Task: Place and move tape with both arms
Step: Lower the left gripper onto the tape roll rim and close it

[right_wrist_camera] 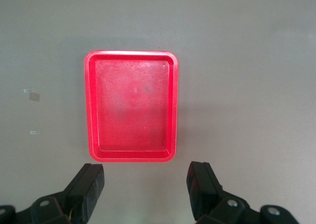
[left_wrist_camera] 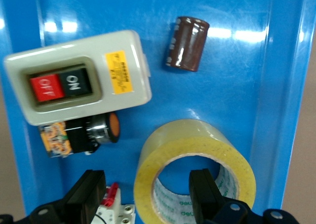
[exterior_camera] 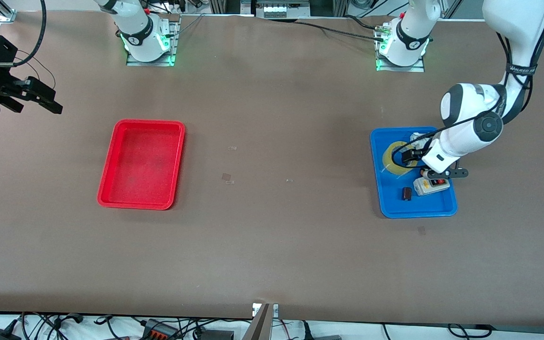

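The tape (left_wrist_camera: 195, 167) lies flat in the blue tray (exterior_camera: 390, 208) at the left arm's end of the table, beside a switch box (left_wrist_camera: 79, 81) and a brown capacitor (left_wrist_camera: 187, 43). The left gripper (left_wrist_camera: 148, 192) is low over it, spread wide, one finger inside the core and one outside the ring, gripping nothing yet, seemingly lined up to pinch the wall. The right gripper (right_wrist_camera: 145, 184) waits, spread and empty, high over the right arm's end, above the red tray (exterior_camera: 142, 163). The brown table (exterior_camera: 272, 245) is bare between the trays.
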Controlling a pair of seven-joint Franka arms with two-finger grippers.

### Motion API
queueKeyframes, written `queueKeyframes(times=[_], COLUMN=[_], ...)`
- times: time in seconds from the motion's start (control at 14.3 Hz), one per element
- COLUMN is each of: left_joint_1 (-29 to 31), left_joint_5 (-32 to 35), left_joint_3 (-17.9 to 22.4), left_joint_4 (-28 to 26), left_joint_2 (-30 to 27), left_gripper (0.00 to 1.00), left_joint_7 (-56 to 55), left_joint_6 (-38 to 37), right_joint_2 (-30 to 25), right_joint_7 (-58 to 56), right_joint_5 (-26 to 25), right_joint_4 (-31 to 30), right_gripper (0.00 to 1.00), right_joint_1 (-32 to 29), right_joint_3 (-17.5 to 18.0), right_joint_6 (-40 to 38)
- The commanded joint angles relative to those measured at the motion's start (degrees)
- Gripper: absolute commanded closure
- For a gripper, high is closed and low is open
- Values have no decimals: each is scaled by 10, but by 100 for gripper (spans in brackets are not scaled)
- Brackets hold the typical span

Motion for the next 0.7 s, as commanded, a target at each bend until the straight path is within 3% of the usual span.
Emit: queueKeyframes(times=[0.0,0.56,0.63], left_joint_1=[-10,-12,-11], left_joint_5=[11,11,11], left_joint_3=[1,1,1], left_joint_4=[0,0,0], left_joint_2=[10,26,26], left_gripper=[0,1,14], left_joint_7=[2,2,2], left_joint_6=[9,8,8], right_joint_2=[-2,-2,-2], right_joint_7=[-2,-2,-2], right_joint_5=[-2,-2,-2], right_joint_4=[-1,-3,-3], right_gripper=[1,1,1], right_joint_1=[-3,-3,-3], right_joint_3=[1,1,1], right_joint_6=[-1,-1,-2])
